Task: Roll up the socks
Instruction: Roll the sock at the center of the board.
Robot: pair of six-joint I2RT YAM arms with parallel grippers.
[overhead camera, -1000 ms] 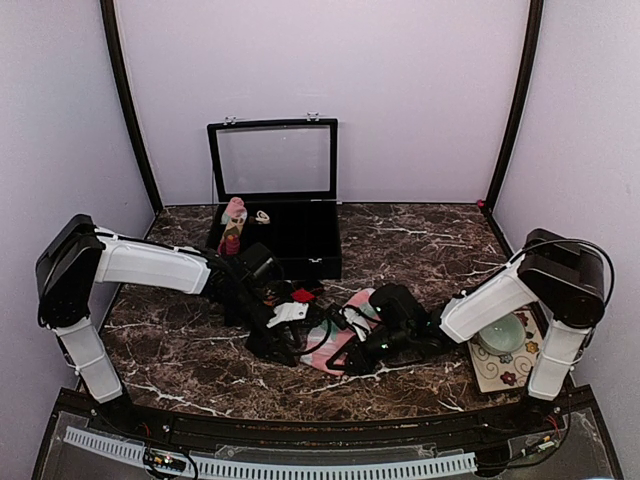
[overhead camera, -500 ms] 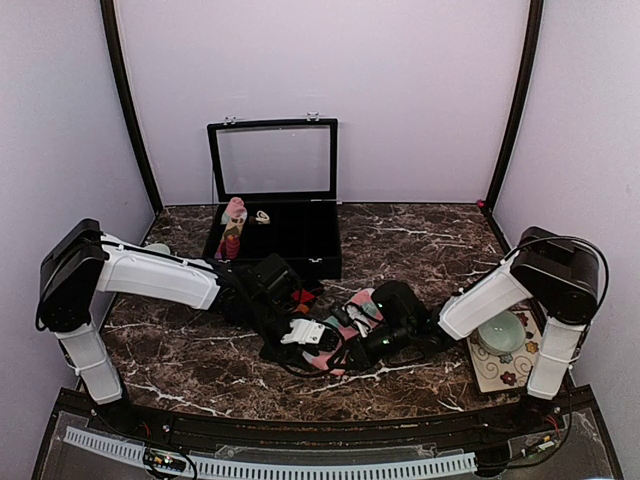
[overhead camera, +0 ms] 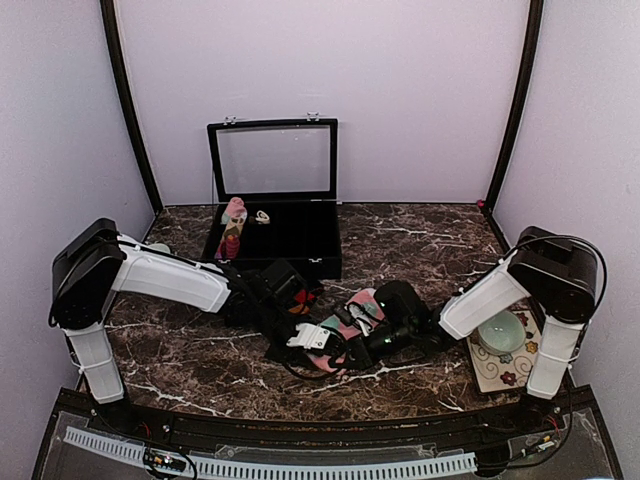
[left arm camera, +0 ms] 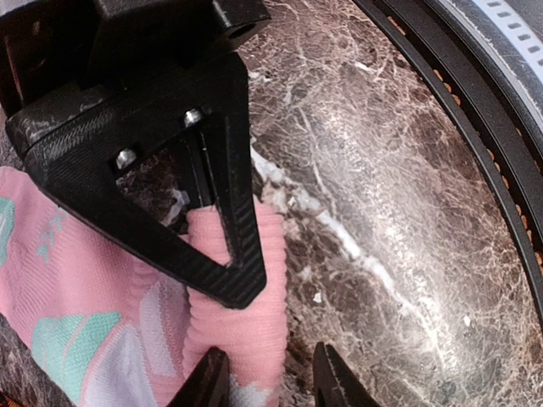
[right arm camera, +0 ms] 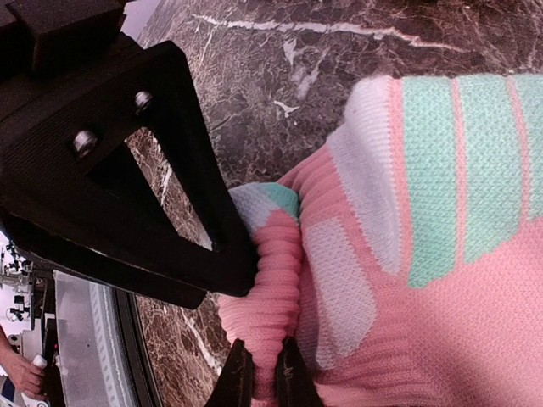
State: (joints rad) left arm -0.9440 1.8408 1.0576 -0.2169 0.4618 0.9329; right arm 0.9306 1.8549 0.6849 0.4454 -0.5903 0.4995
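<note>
Left gripper (left arm camera: 242,339) open at the sock's edge, right gripper (right arm camera: 250,339) nipped onto pink sock (right arm camera: 441,254) cuff (thin bite); we fear slip when rolling.

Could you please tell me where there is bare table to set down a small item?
Back right: bare marble between the black case and the right arm. Front left: marble between the left arm and the near edge. Crowded: the centre, where left gripper is open at the pink sock and right gripper holds it.

Seen from above, the left gripper (overhead camera: 326,344) and right gripper (overhead camera: 350,346) hide most of the pink sock (overhead camera: 362,303). The black sock (overhead camera: 303,296) barely shows.
</note>
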